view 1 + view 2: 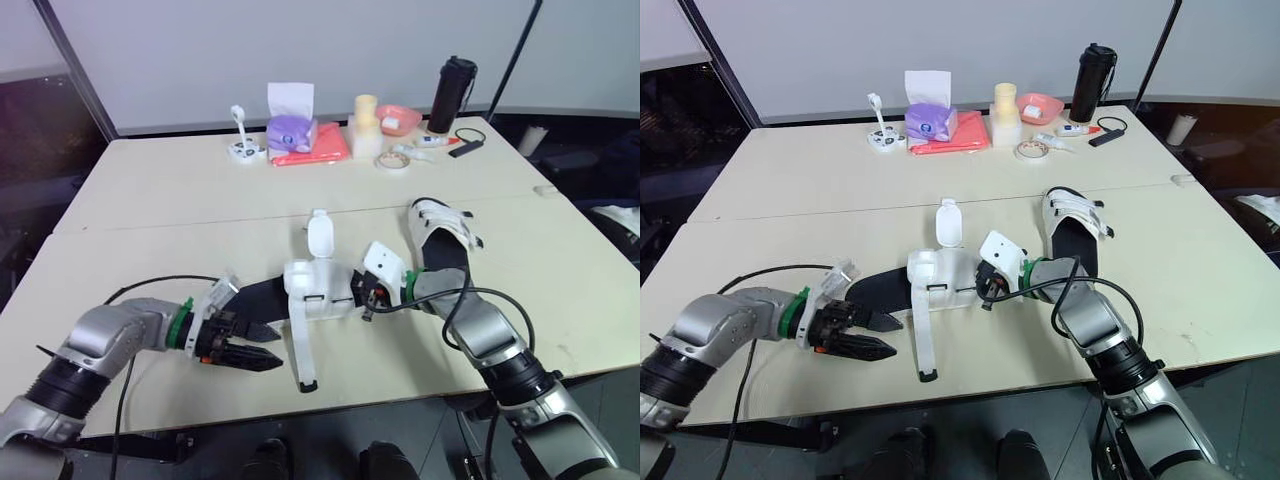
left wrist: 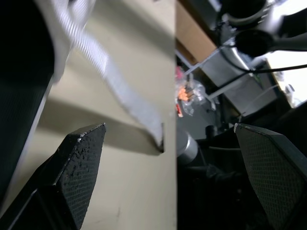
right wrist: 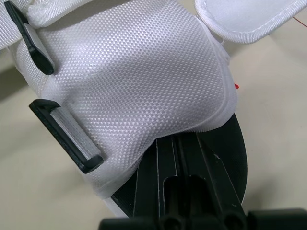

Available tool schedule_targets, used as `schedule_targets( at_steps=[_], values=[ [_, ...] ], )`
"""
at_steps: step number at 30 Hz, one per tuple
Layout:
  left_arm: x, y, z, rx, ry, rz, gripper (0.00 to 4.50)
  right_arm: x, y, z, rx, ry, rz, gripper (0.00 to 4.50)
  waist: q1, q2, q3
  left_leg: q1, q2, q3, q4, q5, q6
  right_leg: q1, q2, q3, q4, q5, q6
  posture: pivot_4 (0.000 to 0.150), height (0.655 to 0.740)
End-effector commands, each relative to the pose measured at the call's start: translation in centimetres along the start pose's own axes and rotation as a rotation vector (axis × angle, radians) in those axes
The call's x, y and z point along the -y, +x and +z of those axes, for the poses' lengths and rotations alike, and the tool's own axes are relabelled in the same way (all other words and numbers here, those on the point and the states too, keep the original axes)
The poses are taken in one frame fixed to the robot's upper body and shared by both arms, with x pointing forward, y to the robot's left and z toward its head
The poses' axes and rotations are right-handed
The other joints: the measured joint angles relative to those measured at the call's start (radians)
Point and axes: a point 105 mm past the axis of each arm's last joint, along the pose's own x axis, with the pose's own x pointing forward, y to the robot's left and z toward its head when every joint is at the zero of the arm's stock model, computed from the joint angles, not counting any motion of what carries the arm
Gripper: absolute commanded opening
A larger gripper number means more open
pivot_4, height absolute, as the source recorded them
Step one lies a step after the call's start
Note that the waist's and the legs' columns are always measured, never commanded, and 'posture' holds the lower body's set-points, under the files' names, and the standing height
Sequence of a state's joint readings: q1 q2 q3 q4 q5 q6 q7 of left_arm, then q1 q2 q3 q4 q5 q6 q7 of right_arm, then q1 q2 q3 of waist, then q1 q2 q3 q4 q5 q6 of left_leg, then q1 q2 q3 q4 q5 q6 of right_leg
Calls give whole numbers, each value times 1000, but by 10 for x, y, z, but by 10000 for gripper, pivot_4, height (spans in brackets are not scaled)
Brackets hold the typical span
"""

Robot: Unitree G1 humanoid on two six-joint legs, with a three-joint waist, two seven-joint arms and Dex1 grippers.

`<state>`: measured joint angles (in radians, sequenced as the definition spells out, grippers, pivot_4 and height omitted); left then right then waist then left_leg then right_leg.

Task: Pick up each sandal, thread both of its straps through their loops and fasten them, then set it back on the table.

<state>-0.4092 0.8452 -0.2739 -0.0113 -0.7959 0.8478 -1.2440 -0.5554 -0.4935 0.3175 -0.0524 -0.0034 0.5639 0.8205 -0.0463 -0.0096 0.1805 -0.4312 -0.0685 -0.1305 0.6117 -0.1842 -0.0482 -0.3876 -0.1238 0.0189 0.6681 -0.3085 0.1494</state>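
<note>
The left gripper [image 1: 265, 345] stands wide open and holds nothing. Its fingers are by the heel of the near sandal [image 1: 300, 295], and the long strap [image 1: 300, 355] runs just beside them toward the near edge of the table [image 1: 180, 200]. The right gripper [image 1: 372, 296] looks closed on the sandal's toe end, its fingers lying along the black insole under the white upper. The sandal lies at the front middle of the table with both straps undone; the short strap [image 1: 319, 235] points away from the robot. The second sandal [image 1: 440, 245] lies near it, further back on the right.

The step in hand seems to be catching the long strap. It is best taken close to its free tip, so that a short, stiff end can be steered into the black loop [image 3: 67, 139] while the right gripper holds the sole steady against twisting.
</note>
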Motion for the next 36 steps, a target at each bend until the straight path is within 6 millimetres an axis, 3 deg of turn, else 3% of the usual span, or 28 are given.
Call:
schedule_targets(
  at_steps=[1, 11, 22, 25, 31, 32, 36],
  values=[
    [-2, 7, 0, 18, -26, 40, 44686, -9, 3, 0, -12, -3, 32, 0, 2, 0, 0, 0, 0, 0, 0, 0, 0, 0, 0, 0, 0, 0, 0, 1500, 7400],
    [-10, 42, 2, 154, -145, 78, 44686, -12, 1, -1, -20, 3, 36, 0, 6, 0, 0, 3, 0, 0, 0, 0, 0, 4, -1, 1, -1, 0, 0, 1500, 7400],
    [-4, 49, -4, 141, -177, 69, 44686, -12, 0, -2, -24, 5, 34, 0, 6, 0, 0, 5, 0, 0, -1, 0, 0, 6, -1, 1, -3, 0, 0, 1500, 7400],
    [-3, 50, -4, 141, -186, 58, 36238, -13, 0, -2, -24, 6, 34, 0, 7, 0, 0, 5, 0, 0, -1, 0, 0, 6, -1, 1, -4, 0, 0, 1500, 7400],
    [5, 49, -7, 122, -214, 7, 4099, -12, 0, -2, -24, 7, 30, 0, 7, 0, 0, 5, 0, 0, -2, 0, -1, 6, -1, 0, -4, 0, 0, 1500, 7400],
    [6, 48, -7, 123, -216, 0, 451, -12, 0, -2, -24, 6, 30, 0, 7, 0, 0, 5, 0, 0, -2, 0, 0, 6, -1, 0, -4, 0, 0, 1500, 7400],
    [8, 45, 8, 169, -193, -11, 451, -12, 0, -2, -23, 7, 29, 0, 7, 0, 0, 5, 0, 0, -2, 0, -1, 6, -1, 0, -4, 0, 0, 1500, 7400]
  ],
)
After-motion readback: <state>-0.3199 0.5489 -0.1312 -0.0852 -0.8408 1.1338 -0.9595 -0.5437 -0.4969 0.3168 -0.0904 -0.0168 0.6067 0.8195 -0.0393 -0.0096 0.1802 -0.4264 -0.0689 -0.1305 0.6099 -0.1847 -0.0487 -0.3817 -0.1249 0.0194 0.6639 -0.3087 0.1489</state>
